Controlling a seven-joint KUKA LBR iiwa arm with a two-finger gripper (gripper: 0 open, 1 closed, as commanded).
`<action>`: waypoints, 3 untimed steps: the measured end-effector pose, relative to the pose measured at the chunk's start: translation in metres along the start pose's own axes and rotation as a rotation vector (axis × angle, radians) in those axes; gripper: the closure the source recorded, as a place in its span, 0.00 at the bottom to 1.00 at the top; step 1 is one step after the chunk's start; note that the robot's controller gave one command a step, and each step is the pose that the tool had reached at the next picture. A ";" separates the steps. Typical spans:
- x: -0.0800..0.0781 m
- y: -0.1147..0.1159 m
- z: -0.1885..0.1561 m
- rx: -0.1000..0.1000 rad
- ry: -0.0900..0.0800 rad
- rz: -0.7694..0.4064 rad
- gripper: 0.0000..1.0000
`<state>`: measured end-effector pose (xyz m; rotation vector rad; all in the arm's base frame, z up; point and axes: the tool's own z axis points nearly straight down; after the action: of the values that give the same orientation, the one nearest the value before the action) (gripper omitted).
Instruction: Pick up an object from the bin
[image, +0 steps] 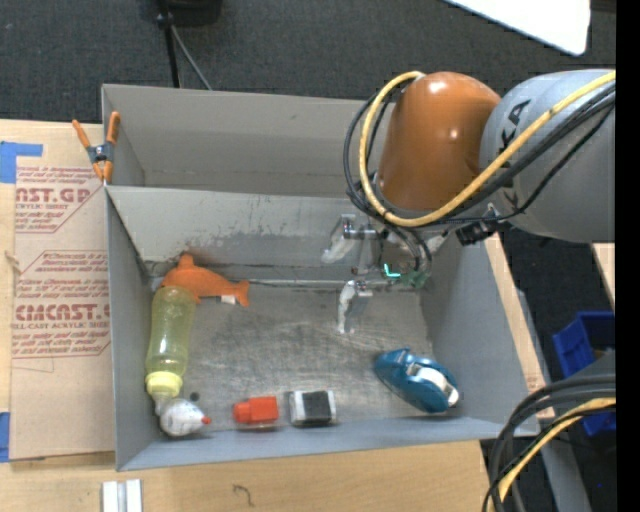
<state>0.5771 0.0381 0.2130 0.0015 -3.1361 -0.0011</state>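
Jaws apart and empty, the gripper (347, 272) hangs over the bin's (250, 130) bare middle. Near the front right corner lies 1 blue-and-white plastic gadget (416, 380), likely light, stiff and slick; grip across its narrow width.

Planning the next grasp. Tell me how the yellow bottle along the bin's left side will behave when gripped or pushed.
The yellow bottle lies on its side and looks round, so a sideways push would probably roll it. It looks like translucent plastic, so likely light and a bit squashy. Its smooth wall may slip in a grip.
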 end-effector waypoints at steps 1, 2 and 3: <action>-0.002 0.000 -0.004 0.000 -0.008 0.001 0.00; 0.006 -0.001 0.017 0.001 -0.016 -0.157 0.00; 0.025 0.012 0.058 0.001 -0.008 -0.365 0.00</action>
<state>0.5515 0.0501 0.1548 0.5724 -3.0914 -0.0004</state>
